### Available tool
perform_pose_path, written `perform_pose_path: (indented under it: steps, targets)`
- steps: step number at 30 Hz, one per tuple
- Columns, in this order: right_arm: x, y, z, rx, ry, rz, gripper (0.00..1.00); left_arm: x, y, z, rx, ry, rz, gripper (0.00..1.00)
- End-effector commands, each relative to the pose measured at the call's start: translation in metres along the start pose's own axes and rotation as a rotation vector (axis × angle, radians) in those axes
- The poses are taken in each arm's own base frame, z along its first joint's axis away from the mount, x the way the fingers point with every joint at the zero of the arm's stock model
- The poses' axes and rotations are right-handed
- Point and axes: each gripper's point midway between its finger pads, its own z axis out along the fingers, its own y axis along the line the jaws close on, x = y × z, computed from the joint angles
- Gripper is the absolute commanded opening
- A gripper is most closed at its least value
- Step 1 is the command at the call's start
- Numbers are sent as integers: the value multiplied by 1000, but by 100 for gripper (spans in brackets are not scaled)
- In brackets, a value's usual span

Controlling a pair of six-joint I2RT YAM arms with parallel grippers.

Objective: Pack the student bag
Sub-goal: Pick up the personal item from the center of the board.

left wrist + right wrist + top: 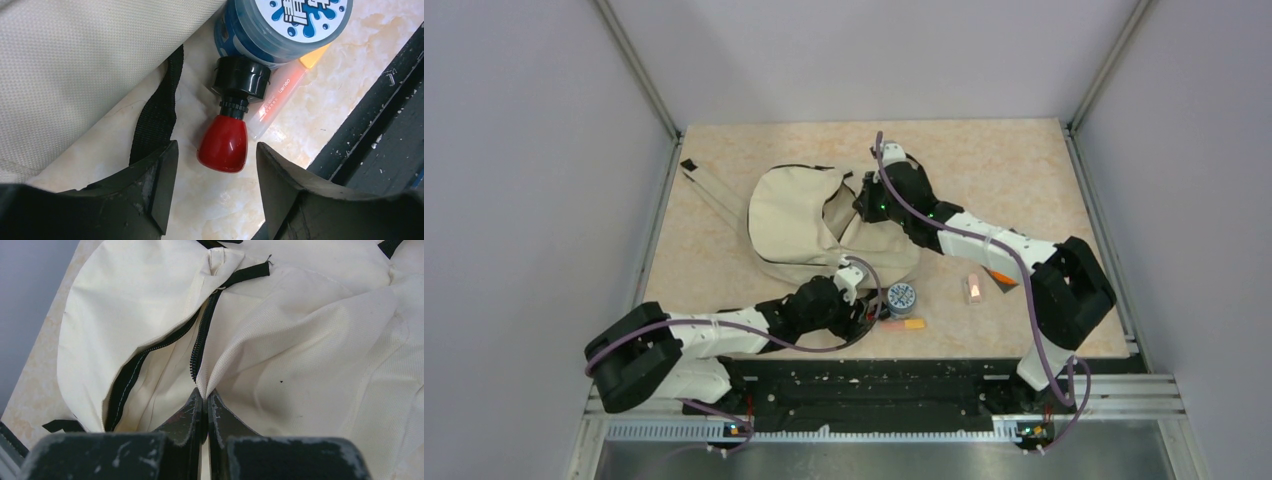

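Observation:
The student bag (794, 215) is a cream canvas backpack lying mid-table, its main zipper open. My right gripper (861, 207) is shut on the bag's fabric edge (205, 385) beside the black zipper and holds the opening up. My left gripper (856, 312) is open, low over the table at the bag's near edge. A stamp with a red handle (223, 142) and black base (241, 77) lies just ahead of its jaws, not touched. A blue round jar (285, 25) and a clear orange-capped glue stick (280, 92) lie beyond it. The bag (75, 65) fills the left wrist view's upper left.
A black strap (157, 112) runs along the table beside the left finger. A small pink eraser-like block (973, 289) and an orange item (1001, 278) lie by the right arm. Thin straps (709, 190) trail to the far left. A black rail (924, 375) borders the near edge.

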Motion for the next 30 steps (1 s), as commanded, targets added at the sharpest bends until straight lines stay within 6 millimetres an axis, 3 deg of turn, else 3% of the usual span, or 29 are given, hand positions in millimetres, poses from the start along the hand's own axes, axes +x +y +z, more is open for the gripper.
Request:
perform_pose_path:
  steps: [1,11,19,30]
  targets:
    - [-32,8,-7,-43,-102,25,0,-13,-4,5,8,-49,35,62]
    - [-29,8,-4,-51,-93,32,0,-16,-6,14,7,-27,66,57]
    - [-28,5,-3,-52,-89,35,0,-15,-6,17,5,-14,76,57]
    - [-26,3,-4,-50,-87,40,0,-14,-9,7,15,-25,73,36]
